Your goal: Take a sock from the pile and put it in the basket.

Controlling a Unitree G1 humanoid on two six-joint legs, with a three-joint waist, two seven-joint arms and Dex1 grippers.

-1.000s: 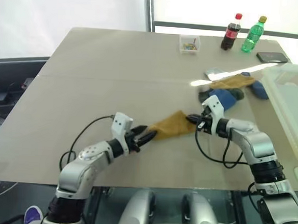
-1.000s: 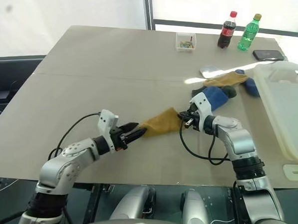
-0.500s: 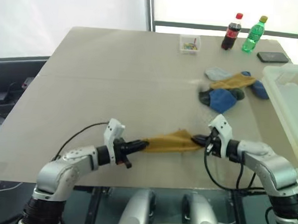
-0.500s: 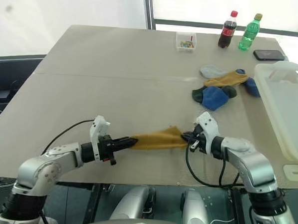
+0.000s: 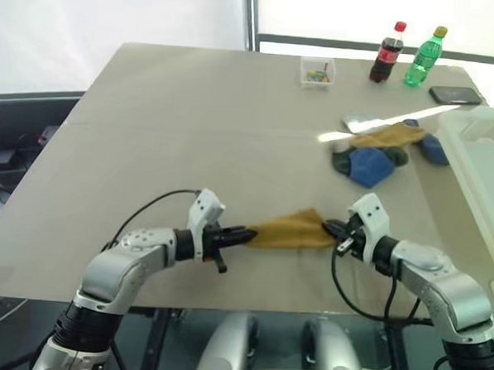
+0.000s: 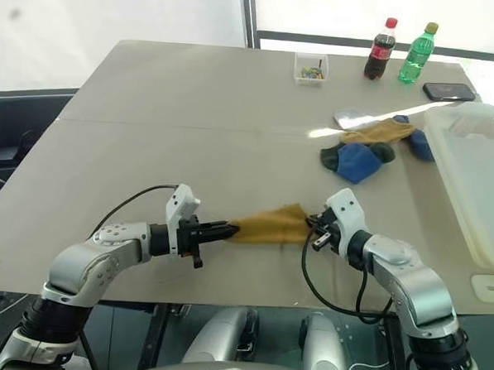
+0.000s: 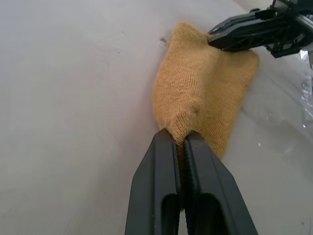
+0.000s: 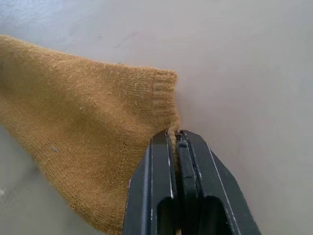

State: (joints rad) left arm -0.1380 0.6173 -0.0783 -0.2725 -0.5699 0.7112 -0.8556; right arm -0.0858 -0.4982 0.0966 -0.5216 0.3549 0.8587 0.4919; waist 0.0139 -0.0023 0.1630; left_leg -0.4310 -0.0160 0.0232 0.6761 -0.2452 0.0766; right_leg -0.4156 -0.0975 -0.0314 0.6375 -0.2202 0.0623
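Observation:
A mustard yellow sock [image 5: 290,230] lies stretched near the table's front edge between my two grippers. My left gripper [image 5: 246,233] is shut on its left end, seen close in the left wrist view [image 7: 179,142]. My right gripper [image 5: 331,228] is shut on the cuffed right end [image 8: 172,133]. The pile [image 5: 381,151] of blue, yellow, dark and grey socks sits farther back on the right. The whitish basket [image 5: 479,176] stands at the table's right edge.
A small clear box [image 5: 317,72] of colourful bits, a cola bottle [image 5: 385,53], a green bottle [image 5: 423,57] and a dark phone [image 5: 455,96] stand along the table's far edge. The grey table [image 5: 192,132] is bare on the left and in the middle.
My left gripper has shut on the sock's left end. The right gripper pulled the sock back toward the front edge, away from the pile, so it now lies stretched between both.

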